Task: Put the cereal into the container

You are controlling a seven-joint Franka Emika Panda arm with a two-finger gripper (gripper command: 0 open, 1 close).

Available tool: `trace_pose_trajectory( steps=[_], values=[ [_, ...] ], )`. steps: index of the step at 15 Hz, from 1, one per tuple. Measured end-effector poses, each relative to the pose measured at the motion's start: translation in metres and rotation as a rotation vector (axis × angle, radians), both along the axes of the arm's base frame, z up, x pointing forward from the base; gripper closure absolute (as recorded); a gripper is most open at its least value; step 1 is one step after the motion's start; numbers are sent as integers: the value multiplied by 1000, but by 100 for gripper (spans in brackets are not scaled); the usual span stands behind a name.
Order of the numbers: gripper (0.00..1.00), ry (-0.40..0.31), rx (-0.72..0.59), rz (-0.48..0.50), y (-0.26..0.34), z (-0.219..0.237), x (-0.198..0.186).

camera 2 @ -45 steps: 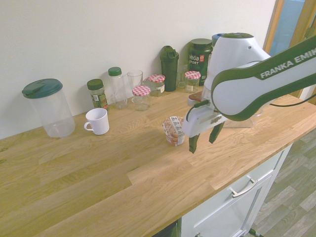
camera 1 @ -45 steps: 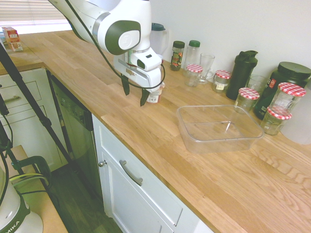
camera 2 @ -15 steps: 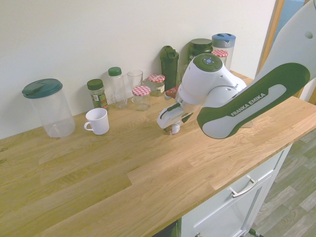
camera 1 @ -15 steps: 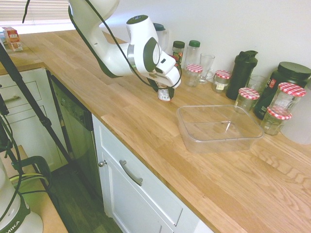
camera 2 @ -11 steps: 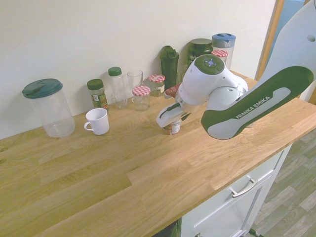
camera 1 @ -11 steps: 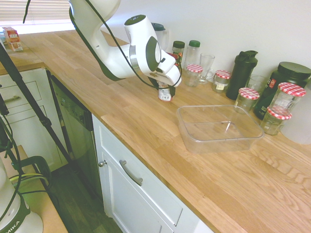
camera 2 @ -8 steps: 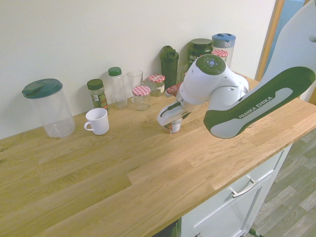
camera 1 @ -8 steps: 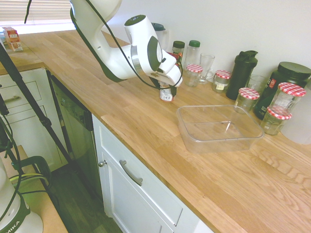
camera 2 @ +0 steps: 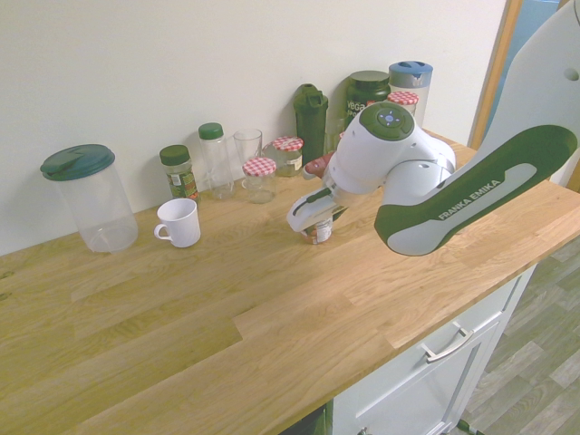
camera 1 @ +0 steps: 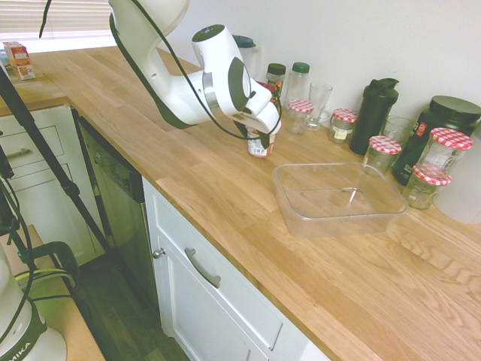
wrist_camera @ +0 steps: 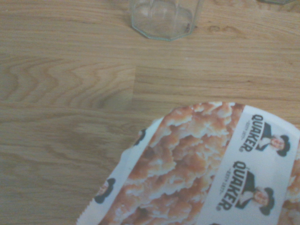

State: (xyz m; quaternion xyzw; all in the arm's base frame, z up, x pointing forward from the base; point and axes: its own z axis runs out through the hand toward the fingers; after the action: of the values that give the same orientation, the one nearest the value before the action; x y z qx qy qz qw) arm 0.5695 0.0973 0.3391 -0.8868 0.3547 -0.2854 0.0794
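Cereal (camera 1: 259, 145) sits upright on the wooden counter (camera 1: 225, 195), near the row of jars and bottles at the wall. Gripper (camera 1: 260, 136) is angled down onto it; fingers look closed around the cup, though the hand housing hides most of the contact in both exterior views. Cup bottom looks at or just on the counter surface; can't tell if it's lifted. Wrist view shows the cup's foil lid (wrist_camera: 201, 168) at lower right: oat photo, "QUAKER" print repeated along a white band, with the base of a clear glass (wrist_camera: 161, 18) on the wood beyond it.

Container (camera 1: 338, 199) is on the same counter, just beside the cereal, toward the checkered-lid jars (camera 1: 383, 153). Nothing in it.

Second exterior view: white mug (camera 2: 178, 222) and a large clear jug with green lid (camera 2: 86, 197) stand away from the arm, near the wall.
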Motion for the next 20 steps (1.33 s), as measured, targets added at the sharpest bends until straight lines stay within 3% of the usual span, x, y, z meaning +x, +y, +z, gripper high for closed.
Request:
trace_pose_trajectory(
  steps=[2,5,10,13,20],
  values=[
    [100,-20,25,-16,-1,8,4],
    [100,-105,71,-72,-20,54,11],
    [100,-210,54,-234,-132,127,-17],
    [100,-201,52,-326,-189,134,-45],
    [100,-80,91,-450,-251,64,-55]
  ],
)
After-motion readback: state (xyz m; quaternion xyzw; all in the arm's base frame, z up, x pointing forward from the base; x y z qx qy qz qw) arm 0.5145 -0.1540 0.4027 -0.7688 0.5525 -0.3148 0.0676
